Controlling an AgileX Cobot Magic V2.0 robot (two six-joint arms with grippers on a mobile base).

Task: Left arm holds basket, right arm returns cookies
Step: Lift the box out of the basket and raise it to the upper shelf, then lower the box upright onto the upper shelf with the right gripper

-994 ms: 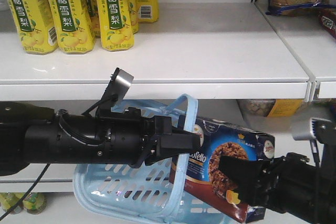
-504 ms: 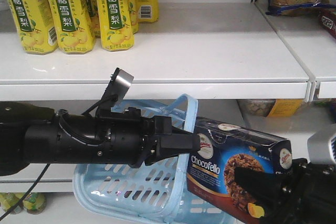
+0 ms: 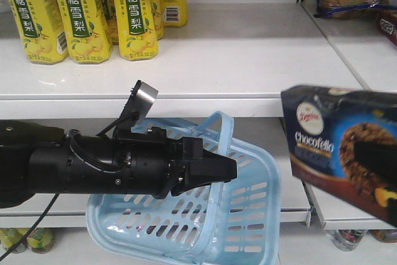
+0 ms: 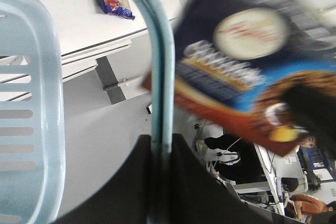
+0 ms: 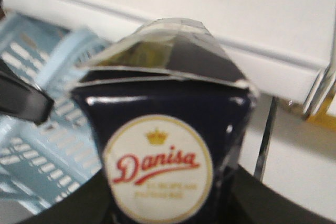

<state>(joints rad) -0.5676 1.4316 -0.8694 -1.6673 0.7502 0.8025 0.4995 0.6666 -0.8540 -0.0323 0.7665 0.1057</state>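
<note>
While L end effector (image 3: 228, 167) grips basket (image 3: 248, 215), cookies (image 3: 329, 147) hang rt, before shelf edge (image 3: 186, 107).

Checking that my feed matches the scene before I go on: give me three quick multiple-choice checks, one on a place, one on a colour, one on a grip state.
1. Where is the cookie box relative to the basket?
A) inside it
B) in the air to its right
C) underneath it

2. What colour is the basket?
A) light blue
B) red
C) green

3. What are the jaws of the left arm doing?
A) open, touching nothing
B) shut on the cookie box
C) shut on a basket handle

Answers:
1 B: the front view shows the box clear of the basket's rim.
2 A: its slotted walls are pale blue.
3 C: the left wrist view shows the hoop pinched between the dark jaws.
</note>
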